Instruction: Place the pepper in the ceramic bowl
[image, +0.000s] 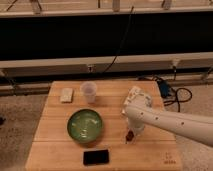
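sponge (66, 95): far-left back part of the surface (55, 142), out of the way
cup (88, 92): clear plastic, just behind the bowl
bowl (85, 125): green, left of centre, nothing in it so far
phone (96, 157): dark slab by the front edge
pepper (130, 135): right of the bowl, looks pinched in the hand just off the wood
hand (131, 132): shut tight on the pepper, pointing down
progress: grab looks done imo; carrying it left and dropping it in the bowl is what's left

The white arm (172, 121) reaches in from the right edge, sloping down toward the left. Its gripper (130, 134) points downward at the arm's end, fingers closed tight, low over the table.
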